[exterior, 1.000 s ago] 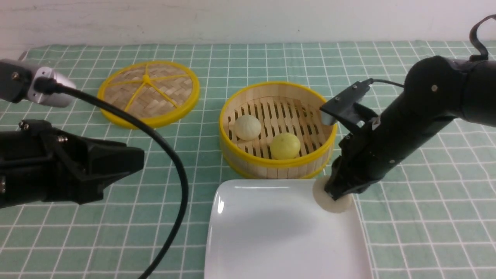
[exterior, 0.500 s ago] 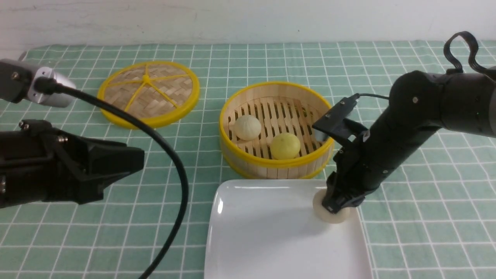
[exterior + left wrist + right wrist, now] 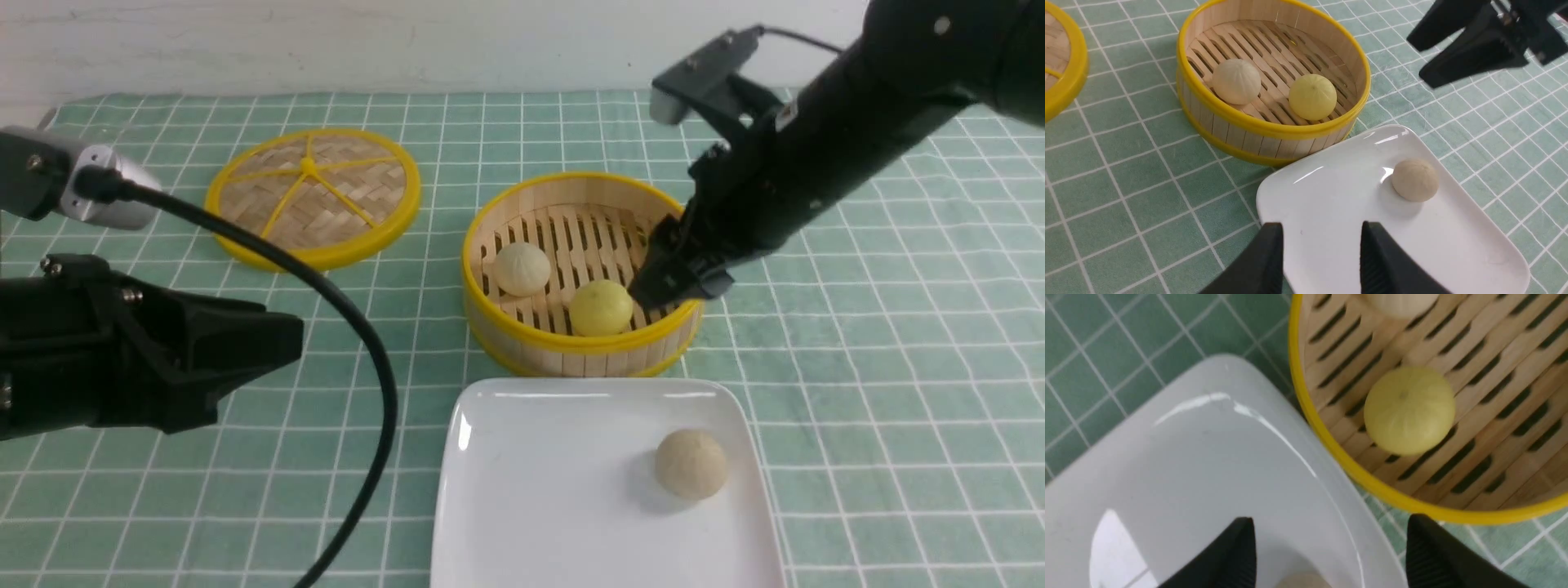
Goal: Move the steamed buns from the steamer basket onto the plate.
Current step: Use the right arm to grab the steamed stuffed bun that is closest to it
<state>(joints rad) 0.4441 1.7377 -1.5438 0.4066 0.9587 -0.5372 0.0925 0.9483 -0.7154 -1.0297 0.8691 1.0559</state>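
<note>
The left gripper (image 3: 1321, 229) is held parted, empty. In the steamer basket (image 3: 571, 353) a cream bun (image 3: 522, 269) is seen at nine o'clock and a yellow bun (image 3: 601, 308) at six. A third bun (image 3: 691, 464) lies at three o'clock on the plate (image 3: 539, 498). The right gripper (image 3: 663, 284) is spread wide, empty, over the basket's four o'clock rim.

Looks like a robot lab test rig: table (image 3: 898, 408) in green checked cloth, bare white wall (image 3: 408, 41) at 12 o'clock, black left arm (image 3: 106, 367) at 9 o'clock, right arm (image 3: 857, 114) at 2, trailing cable (image 3: 374, 351), staged kitchen props: steamer basket (image 3: 571, 351) centre, lid (image 3: 314, 196) at 10, plate (image 3: 531, 490) at 6.
</note>
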